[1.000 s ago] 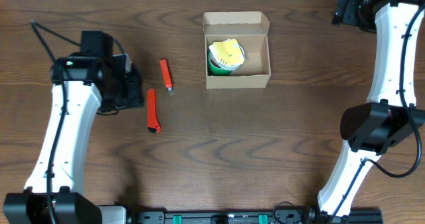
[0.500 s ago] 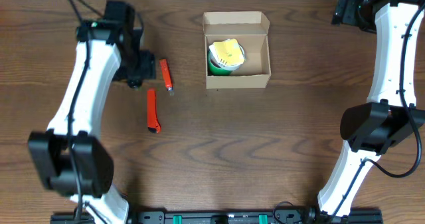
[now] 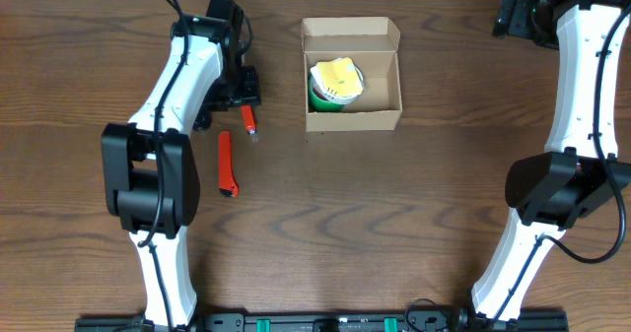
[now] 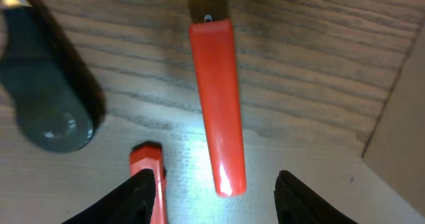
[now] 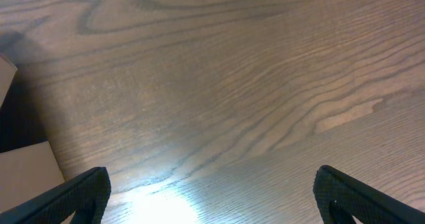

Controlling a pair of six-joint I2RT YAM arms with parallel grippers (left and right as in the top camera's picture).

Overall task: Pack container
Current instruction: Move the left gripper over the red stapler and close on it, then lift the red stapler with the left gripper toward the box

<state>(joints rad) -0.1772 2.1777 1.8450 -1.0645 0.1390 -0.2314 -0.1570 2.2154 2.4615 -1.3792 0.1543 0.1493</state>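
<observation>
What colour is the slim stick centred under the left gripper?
Solid orange-red: the slim plastic stick has only a tiny metal tip at one end. It shows clearest in the left wrist view.

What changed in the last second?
The left gripper swung from the far left toward the cardboard box and now hangs open over the upper orange tool, gripping nothing. That tool, the lower orange tool, the box and the right gripper stayed put.
</observation>
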